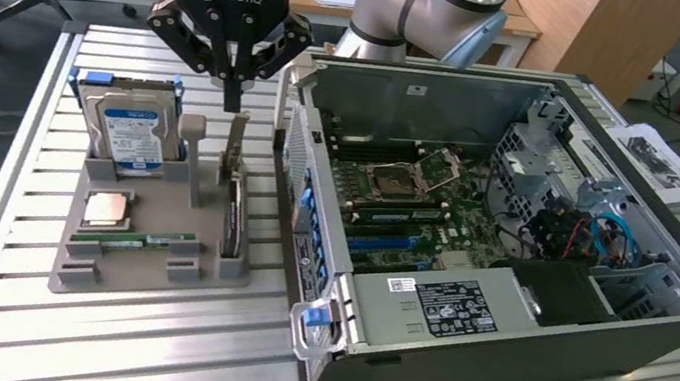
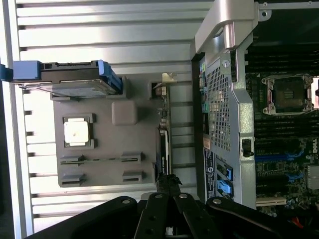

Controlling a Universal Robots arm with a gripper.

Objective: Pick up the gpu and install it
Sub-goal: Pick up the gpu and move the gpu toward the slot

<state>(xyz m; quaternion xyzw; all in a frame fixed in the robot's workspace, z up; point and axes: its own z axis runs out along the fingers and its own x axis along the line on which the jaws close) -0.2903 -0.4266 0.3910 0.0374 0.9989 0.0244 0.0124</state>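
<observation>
The gpu (image 1: 233,197), a thin dark card with a silvery end bracket, stands on edge in a slot of the grey holder (image 1: 126,272) on the table. The wrist view looks down on the gpu (image 2: 163,137) edge-on. My gripper (image 1: 233,104) hangs straight over the card's body, toward the end away from the bracket, fingers shut together with nothing between them. I cannot tell whether the tips touch the card's top edge. The shut fingertips (image 2: 168,180) line up over one end of the card. The open computer case (image 1: 485,303) lies beside the holder, its motherboard (image 1: 407,196) exposed with blue slots (image 1: 383,245).
The grey holder (image 2: 107,147) also carries an upright blue-labelled hard drive (image 1: 130,134), a CPU (image 1: 108,208) and a green memory stick (image 1: 141,240). The case's side wall (image 2: 222,99) stands close to the gpu slot. A desk with boxes sits behind the slatted table.
</observation>
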